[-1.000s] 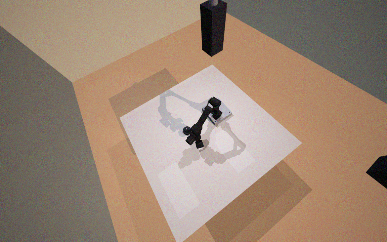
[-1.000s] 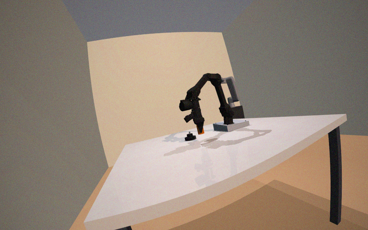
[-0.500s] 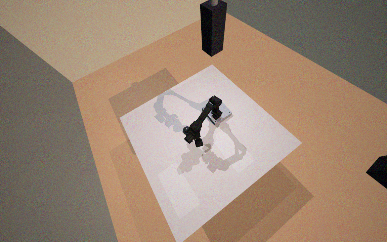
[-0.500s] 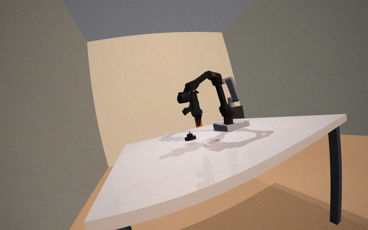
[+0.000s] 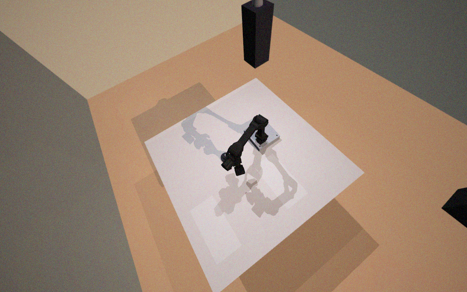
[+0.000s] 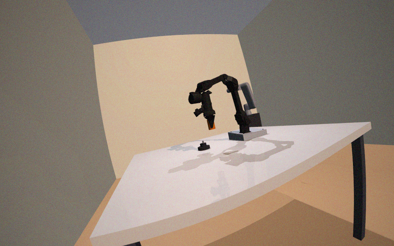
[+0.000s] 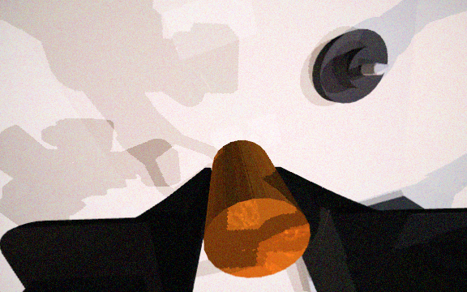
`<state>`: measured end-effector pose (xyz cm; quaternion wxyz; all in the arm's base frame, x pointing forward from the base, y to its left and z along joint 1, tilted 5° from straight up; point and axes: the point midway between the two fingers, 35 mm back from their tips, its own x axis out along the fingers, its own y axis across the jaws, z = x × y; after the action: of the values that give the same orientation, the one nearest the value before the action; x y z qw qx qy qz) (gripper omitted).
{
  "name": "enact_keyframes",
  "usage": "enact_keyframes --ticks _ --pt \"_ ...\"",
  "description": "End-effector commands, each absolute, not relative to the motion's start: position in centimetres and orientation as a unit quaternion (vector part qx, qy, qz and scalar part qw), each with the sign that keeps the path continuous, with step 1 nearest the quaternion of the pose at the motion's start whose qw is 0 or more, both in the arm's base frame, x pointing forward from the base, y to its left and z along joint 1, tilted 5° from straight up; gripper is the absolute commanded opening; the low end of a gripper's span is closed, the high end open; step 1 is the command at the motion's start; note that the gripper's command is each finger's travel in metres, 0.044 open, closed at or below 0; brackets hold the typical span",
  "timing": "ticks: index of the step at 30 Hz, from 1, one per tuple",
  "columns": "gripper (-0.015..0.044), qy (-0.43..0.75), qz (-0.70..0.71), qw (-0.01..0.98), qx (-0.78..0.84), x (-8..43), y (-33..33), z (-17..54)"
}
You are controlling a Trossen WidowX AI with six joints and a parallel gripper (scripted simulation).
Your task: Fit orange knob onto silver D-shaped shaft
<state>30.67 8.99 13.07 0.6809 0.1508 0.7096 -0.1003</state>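
My gripper [image 6: 211,124] [image 7: 242,173] is shut on the orange knob [image 6: 209,125] [image 7: 258,239]. It holds the knob well above the table, and the knob's underside with the hole is hidden. The black round pedestal [image 6: 203,148] [image 7: 339,87] stands on the table, apart from the knob. The silver shaft [image 6: 202,141] [image 7: 373,69] points up from its centre. In the wrist view the pedestal is at the upper right of the knob. In the top view the arm covers the knob and part of the pedestal [image 5: 223,157].
The white table [image 5: 322,163] [image 6: 149,189] carries the arm's grey base plate [image 5: 272,137] [image 6: 258,133], which also shows just above the right finger in the wrist view. Shadows of the arm lie across the table. A dark block with a grey arm stands behind the table.
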Motion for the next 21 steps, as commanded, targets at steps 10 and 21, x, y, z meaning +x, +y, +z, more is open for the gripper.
enact_keyframes --ticks 10,21 --pt "0.0000 0.708 -0.102 0.683 0.149 31.9 5.4 11.9" --pt "0.0000 0.707 -0.103 0.684 0.148 32.5 2.1 10.6"
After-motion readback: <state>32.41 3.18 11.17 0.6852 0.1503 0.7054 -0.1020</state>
